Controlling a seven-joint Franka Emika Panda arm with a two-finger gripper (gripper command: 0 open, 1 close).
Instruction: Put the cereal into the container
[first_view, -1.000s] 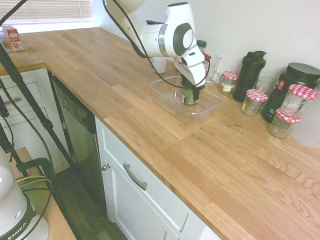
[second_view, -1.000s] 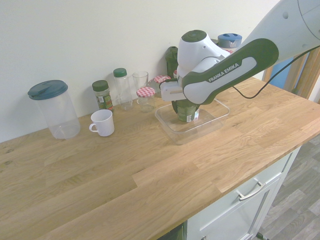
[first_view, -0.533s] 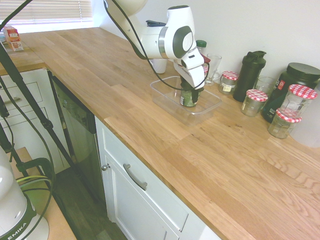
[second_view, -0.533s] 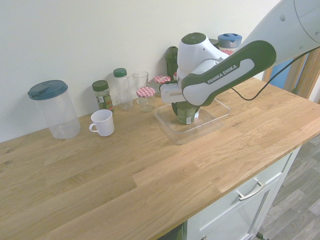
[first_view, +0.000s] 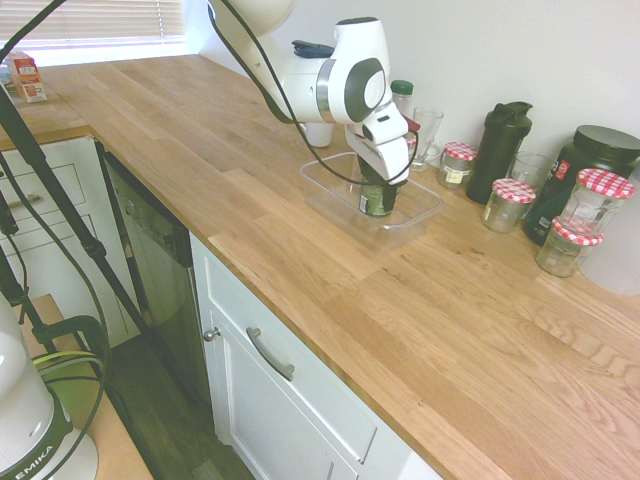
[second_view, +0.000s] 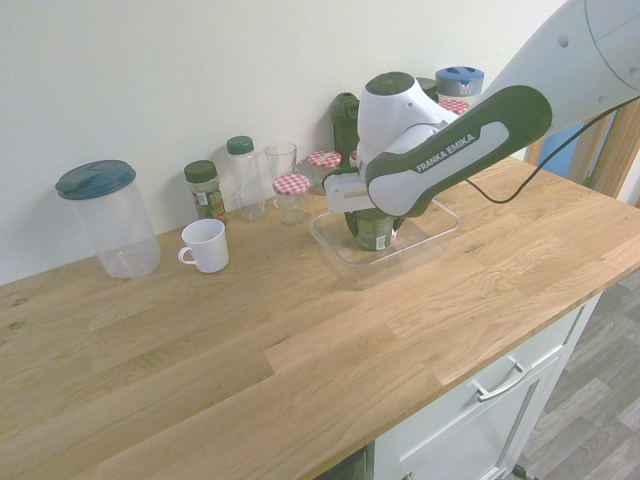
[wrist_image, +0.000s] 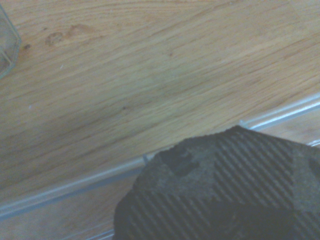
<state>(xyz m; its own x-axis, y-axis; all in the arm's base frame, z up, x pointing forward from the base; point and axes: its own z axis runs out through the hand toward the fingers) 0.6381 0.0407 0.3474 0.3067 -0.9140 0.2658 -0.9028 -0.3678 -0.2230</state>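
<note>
The end effector (second_view: 373, 222) points downward over the table (first_view: 330, 300), its fingers placed on opposite sides of the cereal (second_view: 378, 240) and pinching it. The cereal is directly below the end effector, within the outline of the container (second_view: 385, 272), and leans slightly in the first exterior view. Contact between its base and the container floor cannot be determined. The container rests on the table beneath the end effector, its walls surrounding the cereal. In the wrist view, the dark, ribbed top of the cereal covers part of the container rim.

Second exterior view, left of the end effector: a white mug (second_view: 205, 246), handle facing left; a clear pitcher (second_view: 120, 235) with a dark blue-green lid, farther out; a green-lidded spice jar (second_view: 205, 192); a green-capped clear bottle (second_view: 246, 182); a drinking glass (second_view: 281, 160); and a jar with a red-checked lid (second_view: 292, 202), nearer to the end effector.

First exterior view, right of the end effector: a dark shaker bottle (first_view: 498, 150), a large black tub (first_view: 575, 185) and further jars with red-checked lids (first_view: 508, 207). Small boxes (first_view: 26, 78) are well apart, at far left.
</note>
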